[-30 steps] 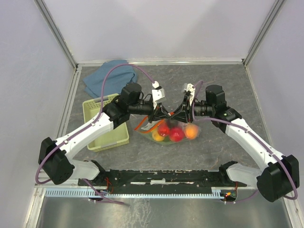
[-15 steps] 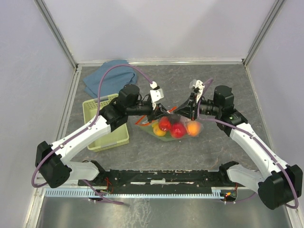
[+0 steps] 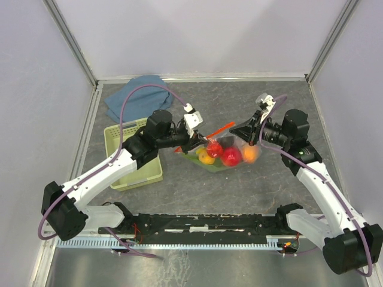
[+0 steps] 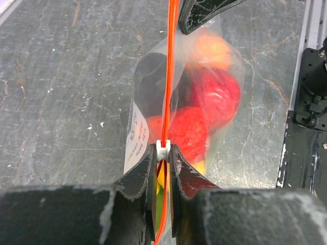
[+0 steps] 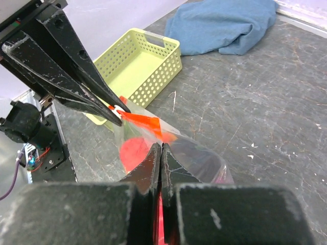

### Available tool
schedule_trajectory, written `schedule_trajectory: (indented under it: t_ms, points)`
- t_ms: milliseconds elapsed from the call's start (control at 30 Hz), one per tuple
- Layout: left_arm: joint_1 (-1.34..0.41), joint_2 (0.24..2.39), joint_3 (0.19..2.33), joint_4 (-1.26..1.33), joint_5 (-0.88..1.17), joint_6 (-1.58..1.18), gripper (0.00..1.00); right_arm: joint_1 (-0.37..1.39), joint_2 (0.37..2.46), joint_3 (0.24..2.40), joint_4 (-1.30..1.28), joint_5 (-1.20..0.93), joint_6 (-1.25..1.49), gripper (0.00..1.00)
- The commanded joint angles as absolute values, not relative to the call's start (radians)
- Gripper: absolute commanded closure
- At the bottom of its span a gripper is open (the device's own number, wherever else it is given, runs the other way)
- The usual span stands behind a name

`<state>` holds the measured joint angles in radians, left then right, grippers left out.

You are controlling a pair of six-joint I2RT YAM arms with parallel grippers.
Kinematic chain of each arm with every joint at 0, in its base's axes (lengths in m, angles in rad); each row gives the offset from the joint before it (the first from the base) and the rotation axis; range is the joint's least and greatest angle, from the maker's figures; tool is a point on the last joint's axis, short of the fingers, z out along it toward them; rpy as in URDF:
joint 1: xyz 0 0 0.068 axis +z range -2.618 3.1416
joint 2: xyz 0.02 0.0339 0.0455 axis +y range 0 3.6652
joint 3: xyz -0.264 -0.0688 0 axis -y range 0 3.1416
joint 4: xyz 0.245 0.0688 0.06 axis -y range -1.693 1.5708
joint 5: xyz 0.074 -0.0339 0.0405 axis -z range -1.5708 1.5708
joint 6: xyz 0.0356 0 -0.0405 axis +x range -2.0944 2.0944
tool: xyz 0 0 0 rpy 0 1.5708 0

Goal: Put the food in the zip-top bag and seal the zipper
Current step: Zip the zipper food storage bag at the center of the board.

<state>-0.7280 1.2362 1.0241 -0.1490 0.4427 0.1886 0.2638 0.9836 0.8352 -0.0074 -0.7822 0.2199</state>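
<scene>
- The pale green basket sits on the left of the table, with the blue cloth behind it (both well apart from the bag).
- The left gripper reaches in from the left. Its fingers are clamped on the zipper right at the small white slider.
- The zipper's long axis runs left to right between the two grippers, slanting toward the far side as it goes right. In the left wrist view it is a thin, taut orange line leading straight away from the fingers.
- The zip-top bag is at mid-table, its body on the near side of that strip. The food is inside: red pieces in the middle, a yellow piece at left, an orange piece at right.
- The left wrist view shows a dark purple piece and a white label on the bag's side (too small to read).
- The right gripper comes in from the right, fingers pressed together on the bag's top edge. Its own wrist view shows this pinch close up, with the left gripper's black fingers opposite.
</scene>
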Motion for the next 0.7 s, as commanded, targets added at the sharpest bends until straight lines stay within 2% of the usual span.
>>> schedule_trajectory:
  t_ms: [0, 133, 400, 533, 600, 667]
  points:
    - [-0.708, 1.187, 1.030, -0.211, 0.342, 0.197, 0.97, 0.227, 0.928, 0.845, 0.050, -0.679, 0.239, 0.98]
    - [-0.709, 1.217, 1.108, -0.264, 0.426, 0.201, 0.97, 0.227, 0.937, 0.863, 0.011, -0.744, 0.242, 0.96]
    - [-0.735, 1.264, 1.227, -0.337, 0.543, 0.229, 0.97, 0.229, 0.896, 0.827, 0.068, -0.853, 0.227, 0.38]
    - [-0.738, 1.267, 1.240, -0.344, 0.600, 0.243, 0.97, 0.256, 0.913, 0.834, 0.110, -0.931, 0.207, 0.27]
    - [-0.741, 1.272, 1.247, -0.353, 0.612, 0.248, 0.97, 0.284, 0.939, 0.848, 0.091, -0.956, 0.166, 0.17]
    - [-0.742, 1.280, 1.247, -0.363, 0.620, 0.257, 0.97, 0.311, 0.964, 0.867, 0.057, -0.975, 0.119, 0.13]
